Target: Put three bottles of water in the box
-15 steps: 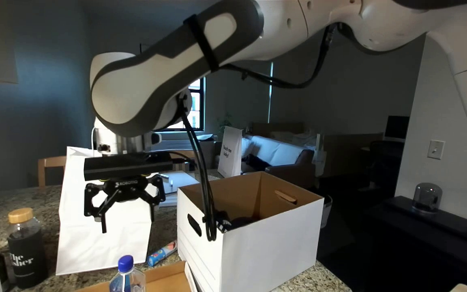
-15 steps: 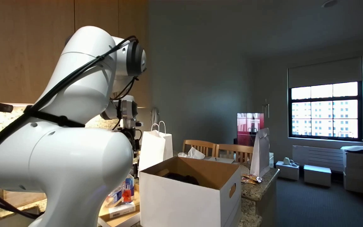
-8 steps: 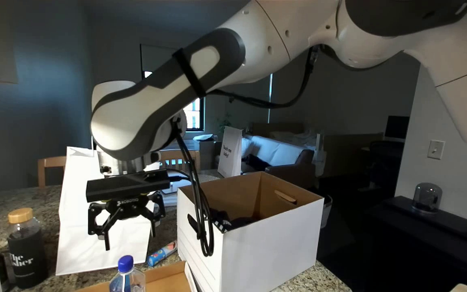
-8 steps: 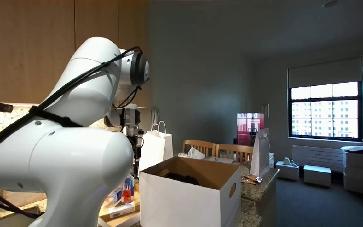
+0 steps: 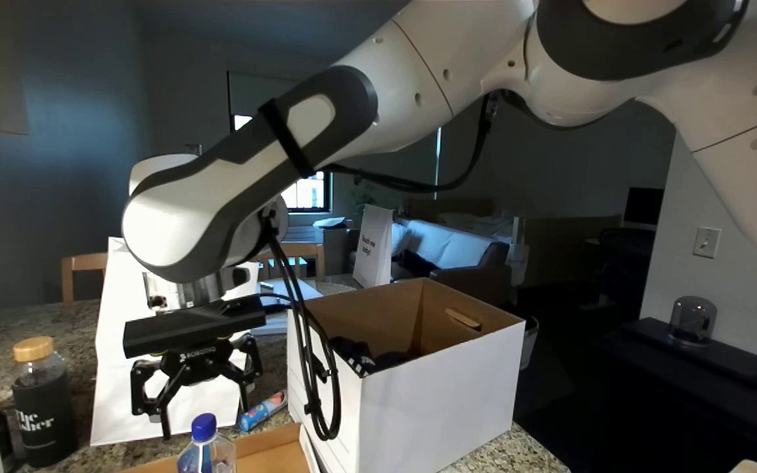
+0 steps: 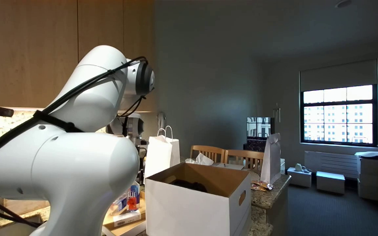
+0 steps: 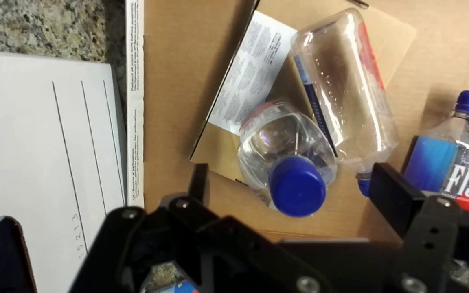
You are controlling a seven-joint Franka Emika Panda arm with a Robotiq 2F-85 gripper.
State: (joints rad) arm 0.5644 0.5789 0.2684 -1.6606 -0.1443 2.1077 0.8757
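My gripper (image 7: pixel 291 185) stands wide open above a shallow cardboard tray, with nothing held. Between its fingers in the wrist view appears the blue cap of an upright clear bottle (image 7: pixel 255 150), lower down and untouched. Beside it another clear bottle (image 7: pixel 344 89) lies on its side, its cap partly behind a finger. At the right edge is a third bottle (image 7: pixel 430 162), labelled FIJI. An exterior view shows one blue-capped bottle (image 5: pixel 204 453) just below the gripper (image 5: pixel 206 415). The white box (image 5: pixel 437 407), brown inside, is open at the top and has dark contents.
The tray (image 7: pixel 135 122) sits right beside the box. A tall white paper bag (image 5: pixel 155 401) rises behind the gripper, and a blue tube (image 5: pixel 260 412) lies near the box. A dark jar (image 5: pixel 43 414) with a wooden lid stands at the left on the granite counter.
The arm has come down, bringing the open gripper lower and, at the end, slightly left in an exterior view. Bottles and box have stayed where they were.
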